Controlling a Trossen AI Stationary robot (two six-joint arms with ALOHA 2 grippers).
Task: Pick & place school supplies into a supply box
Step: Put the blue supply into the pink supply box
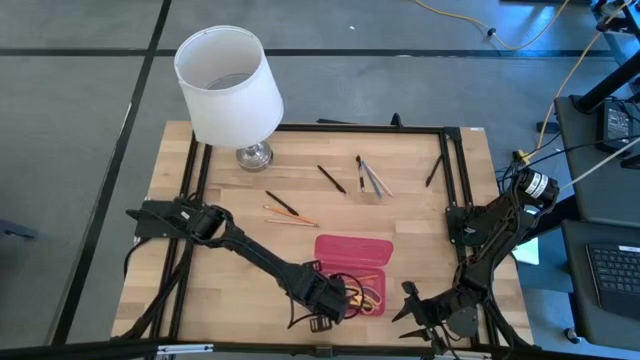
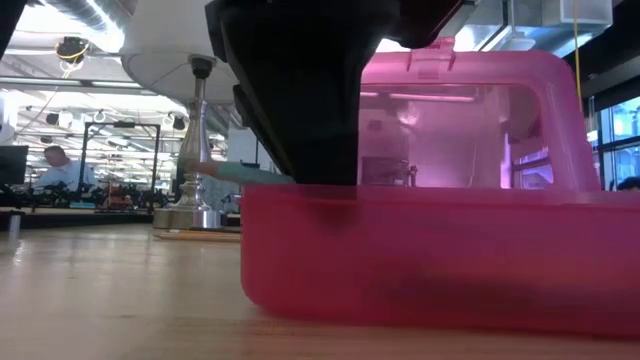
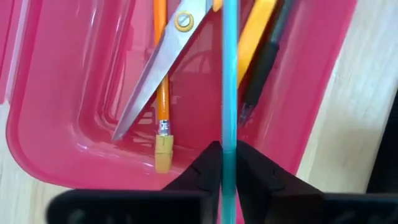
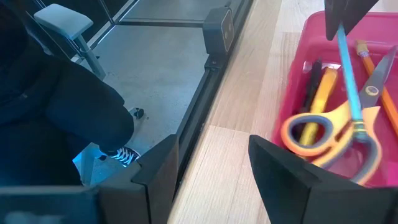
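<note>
Left and right wrist views both show the grip plainly: the left gripper pinches a teal pen between its two dark fingers, the pen running lengthways over the open supply box. Inside the box lie an orange pencil with its eraser near the rounded end wall, the scissors with blades crossing that pencil, and a black pen along the far side wall.

High view shows what the wrist cameras do not: the box sits near the table's front edge, with more pens and pencils scattered on bare wood behind it, and a lamp at the back left corner.

Right wrist view shows the right gripper with fingers part open and empty, over the table beside the box's end, where the scissors' yellow handles rest. The table's edge lies just beside it, with floor beyond.

Low view shows the box's pink wall and raised lid.
</note>
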